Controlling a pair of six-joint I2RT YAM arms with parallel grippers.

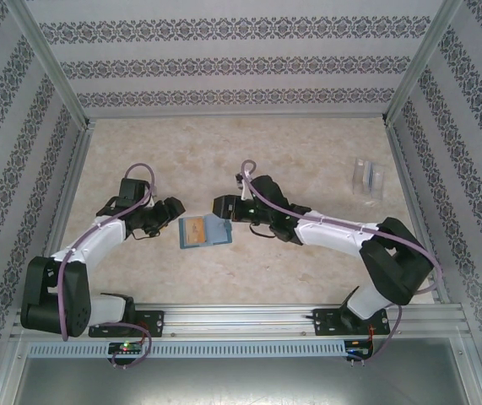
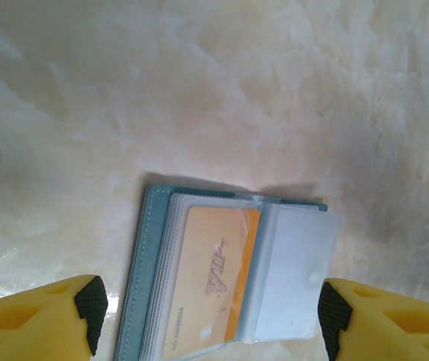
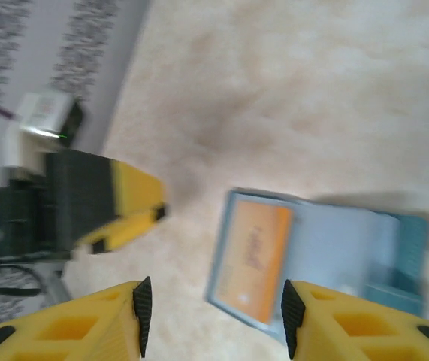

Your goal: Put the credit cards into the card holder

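- Noted the card holder (image 1: 204,230) lying open and flat on the table (image 1: 308,143), just below centre of the top view, between the two sets of fingers.
- Found, in the left wrist view, its teal cover (image 2: 135,278) along the left edge, with a stack of clear sleeves (image 2: 293,271) spread over it across the lower middle of the frame.
- Read one orange card (image 2: 218,278) tucked inside the left-hand sleeve, marked "VIP", long side running up the frame.
- Saw the right-hand sleeve as pale and whitish; cannot tell whether it holds a card.
- Logged the left fingers (image 2: 86,304) at the two lower corners of the left wrist view, spread wide and released, one black pad on each side of the card holder. Left pad clear of the teal cover, right pad just beside the sleeve edge; cannot tell if touching there.
- Placed the same fingers just left of the card holder in the top view.
- Logged the right fingers (image 3: 143,312) at the bottom of the right wrist view, parted and released, grasping nothing. Frame blurred, with the card holder at lower right and orange card face up inside.
- Spotted a clear plastic stand (image 1: 367,177) at upper right of the top view, well apart from the card holder; contents too small to tell.
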